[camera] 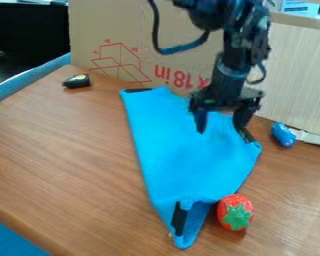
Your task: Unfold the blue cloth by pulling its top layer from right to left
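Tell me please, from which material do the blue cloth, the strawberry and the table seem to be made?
The blue cloth: soft, matt fabric, judging by its limp, folded near end. The strawberry: perhaps smooth plastic, since its red surface looks slightly shiny; painted foam is possible. The table: wood or wood-look laminate with a satin finish, as brown grain lines show.

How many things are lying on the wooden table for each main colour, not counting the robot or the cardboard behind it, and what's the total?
Blue: 2 (the spread cloth and the small blue object)
Red: 1 (the strawberry with a green top)
Black: 1 (the small dark object)
Total: 4
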`<state>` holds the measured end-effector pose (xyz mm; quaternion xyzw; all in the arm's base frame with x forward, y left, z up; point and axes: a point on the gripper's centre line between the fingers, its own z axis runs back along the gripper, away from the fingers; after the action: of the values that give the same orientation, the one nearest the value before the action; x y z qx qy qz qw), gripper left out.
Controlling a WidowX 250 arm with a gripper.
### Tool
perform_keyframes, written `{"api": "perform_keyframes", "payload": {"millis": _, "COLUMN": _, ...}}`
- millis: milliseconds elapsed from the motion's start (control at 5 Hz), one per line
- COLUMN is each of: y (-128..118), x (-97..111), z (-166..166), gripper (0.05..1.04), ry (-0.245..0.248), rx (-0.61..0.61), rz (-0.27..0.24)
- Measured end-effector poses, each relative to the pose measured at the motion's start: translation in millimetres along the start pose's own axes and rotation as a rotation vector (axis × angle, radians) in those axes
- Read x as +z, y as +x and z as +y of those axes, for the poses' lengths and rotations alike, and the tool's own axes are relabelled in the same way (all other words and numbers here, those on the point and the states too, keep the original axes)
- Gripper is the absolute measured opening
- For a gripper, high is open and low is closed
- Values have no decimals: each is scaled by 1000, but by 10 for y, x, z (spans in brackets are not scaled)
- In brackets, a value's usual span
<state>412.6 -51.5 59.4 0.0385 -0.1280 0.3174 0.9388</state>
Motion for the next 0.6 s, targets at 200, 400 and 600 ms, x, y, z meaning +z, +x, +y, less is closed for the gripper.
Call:
{"api": "perform_keyframes", "payload": {"millis": 200, "y": -15, "x": -54, "z": -55, "gripper": 1000, "ry": -30, "rx": 13, "rz": -46}}
{"api": "perform_keyframes", "payload": {"millis": 400, "y": -42, "x": -33, "z": -121, "gripper": 1000, "ry": -33, "rx": 5, "rz": -74}}
{"api": "perform_keyframes", "payload": {"millis": 600, "y": -53, "x": -50, "z": -173, "gripper": 1000, "ry": -30, "rx": -6, "rz": -84}}
